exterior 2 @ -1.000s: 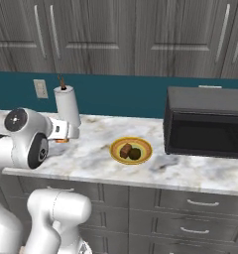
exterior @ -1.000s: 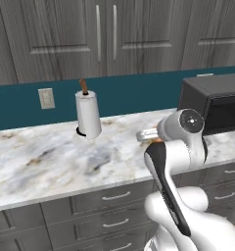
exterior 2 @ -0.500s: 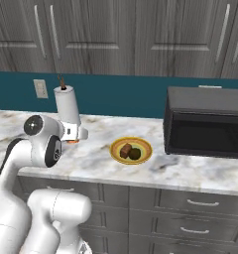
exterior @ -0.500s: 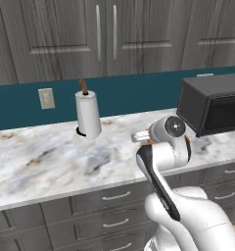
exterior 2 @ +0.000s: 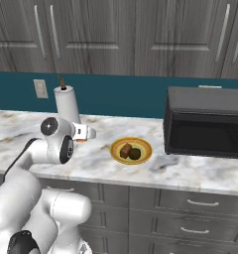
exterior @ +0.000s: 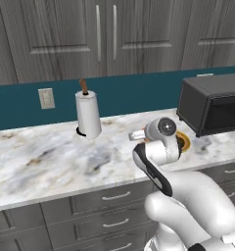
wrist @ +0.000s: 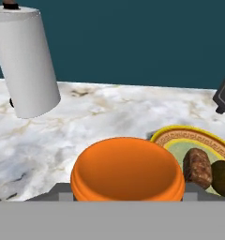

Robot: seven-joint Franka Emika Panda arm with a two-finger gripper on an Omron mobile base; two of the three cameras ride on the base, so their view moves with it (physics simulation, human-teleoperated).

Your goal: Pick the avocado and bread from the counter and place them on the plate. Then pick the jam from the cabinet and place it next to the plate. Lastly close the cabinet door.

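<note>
We have the jam (wrist: 127,169) in our gripper (exterior 2: 87,134), jaws about half open and clamped on the squat orange jar's sides. It hangs over the marble counter (exterior: 41,162), between the paper towel roll (wrist: 26,65) and the plate (exterior 2: 131,150), nearer the front edge. The bread (wrist: 197,167) and avocado (wrist: 223,178) lie on the plate. We judge the jar rigid, smooth and possibly breakable, light enough; a grip across its sides suits it, set down gently.

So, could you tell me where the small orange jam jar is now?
In the hand view, the orange jam jar sits in the gripper, above the marble counter, left of the yellow-rimmed plate.
</note>
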